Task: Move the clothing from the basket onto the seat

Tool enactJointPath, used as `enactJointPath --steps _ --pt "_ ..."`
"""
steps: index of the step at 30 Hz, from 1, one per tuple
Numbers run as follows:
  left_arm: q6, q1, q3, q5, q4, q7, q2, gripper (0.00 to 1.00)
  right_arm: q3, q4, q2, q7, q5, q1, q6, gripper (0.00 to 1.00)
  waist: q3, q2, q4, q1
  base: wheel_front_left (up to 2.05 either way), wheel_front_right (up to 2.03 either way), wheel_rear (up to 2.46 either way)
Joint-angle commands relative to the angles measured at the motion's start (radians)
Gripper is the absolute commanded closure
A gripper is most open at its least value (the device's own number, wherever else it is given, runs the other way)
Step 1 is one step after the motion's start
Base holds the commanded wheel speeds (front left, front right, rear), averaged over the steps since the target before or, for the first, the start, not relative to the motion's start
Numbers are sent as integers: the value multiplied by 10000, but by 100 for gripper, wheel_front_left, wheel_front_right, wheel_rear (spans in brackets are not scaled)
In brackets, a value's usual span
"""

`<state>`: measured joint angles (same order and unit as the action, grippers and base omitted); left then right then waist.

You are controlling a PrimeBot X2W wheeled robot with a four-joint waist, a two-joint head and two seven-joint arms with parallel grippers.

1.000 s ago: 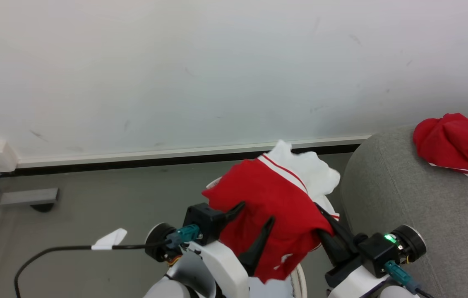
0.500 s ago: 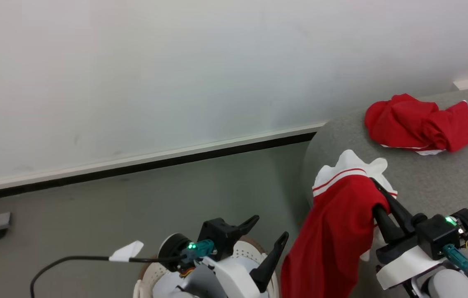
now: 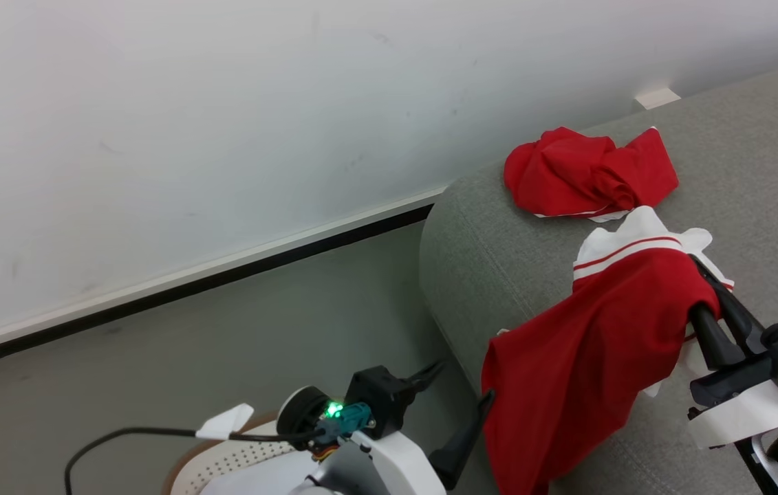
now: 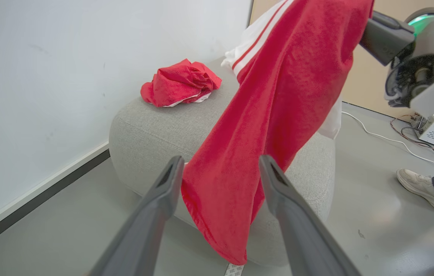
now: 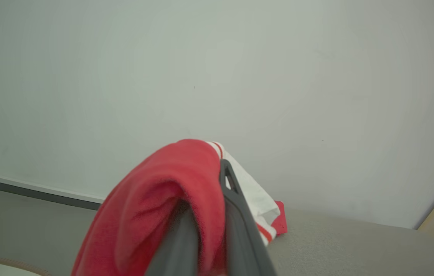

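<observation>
clothing [image 3: 588,344] hangs past seat [image 3: 499,254] edge | right gripper [image 3: 699,289] clamps it | seat contact unclear

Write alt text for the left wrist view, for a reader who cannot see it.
A red garment with white stripe trim hangs from the right gripper at upper right, draping down in front of a grey sofa. The left gripper stands open below, its fingers either side of the cloth. A second crumpled red garment lies on the sofa.
</observation>
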<state>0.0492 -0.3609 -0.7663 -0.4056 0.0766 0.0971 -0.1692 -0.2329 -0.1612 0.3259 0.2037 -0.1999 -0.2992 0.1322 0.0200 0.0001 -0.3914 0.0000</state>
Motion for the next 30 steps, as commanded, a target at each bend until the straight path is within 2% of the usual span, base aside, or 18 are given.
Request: enactJointPath --steps 1,7,14,21,27,30 --pt "-1 -62 4 2 7 -51 -2 0 82 67 131 14 -95 144 -28 100 54 -1 -119 0 0 0 0" --pt "3 -266 -48 81 -90 37 -39 0 436 438 136 -100 -249 112 -29 100 361 -1 -249 0 0 0 0" --pt "-223 -1311 -73 467 -452 483 -286 0 1258 906 -44 -134 -384 -871 -29 100 2023 -1 201 0 0 0 0" --pt "-650 -2620 -122 858 -699 756 -433 0 2312 898 -106 -330 -89 -3308 -29 100 3946 -1 762 0 0 0 0" --pt "-915 -3470 -46 1008 -745 786 -473 0 3704 249 313 -1037 -231 -6199 -29 100 5088 -1 1084 0 0 0 0" --pt "-922 -3632 -30 956 -740 699 -397 0 4465 -391 743 -1484 -51 -7524 -27 100 5478 -1 1236 0 0 0 0"
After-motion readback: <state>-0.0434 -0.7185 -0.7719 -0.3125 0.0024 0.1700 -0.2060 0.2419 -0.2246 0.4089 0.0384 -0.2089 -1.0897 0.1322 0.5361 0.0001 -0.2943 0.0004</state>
